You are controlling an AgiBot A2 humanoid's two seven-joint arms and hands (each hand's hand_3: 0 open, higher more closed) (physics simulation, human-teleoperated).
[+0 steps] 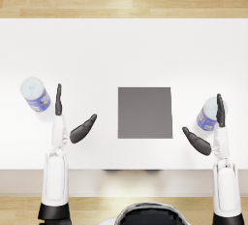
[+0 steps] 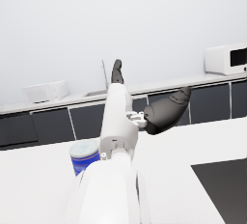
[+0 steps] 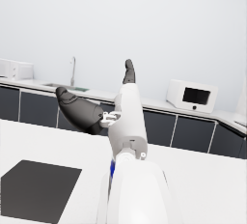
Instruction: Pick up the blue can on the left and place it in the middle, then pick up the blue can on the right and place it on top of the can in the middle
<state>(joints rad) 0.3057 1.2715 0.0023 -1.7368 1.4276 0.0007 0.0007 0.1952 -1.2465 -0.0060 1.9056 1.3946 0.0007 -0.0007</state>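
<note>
A blue can with a pale lid stands on the white table at the left; the left wrist view shows this left can partly behind the forearm. My left hand is open just right of it, apart from it, thumb spread wide. A second blue can stands at the right, partly covered by my open right hand, whose fingers lie over the can's right side. Only a blue sliver of the right can shows in the right wrist view. A dark grey square mat marks the table's middle.
The white table stretches wide behind the mat, with wooden floor beyond its far edge. In the wrist views a dark kitchen counter with a microwave and a sink tap lines the back wall.
</note>
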